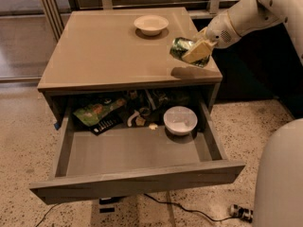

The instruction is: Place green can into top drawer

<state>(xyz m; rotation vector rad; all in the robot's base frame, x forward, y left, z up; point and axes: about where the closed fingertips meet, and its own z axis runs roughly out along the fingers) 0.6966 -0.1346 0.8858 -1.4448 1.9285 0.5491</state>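
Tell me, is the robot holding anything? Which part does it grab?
The gripper is shut on the green can, clamped across its middle, both ends sticking out, above the cabinet top.
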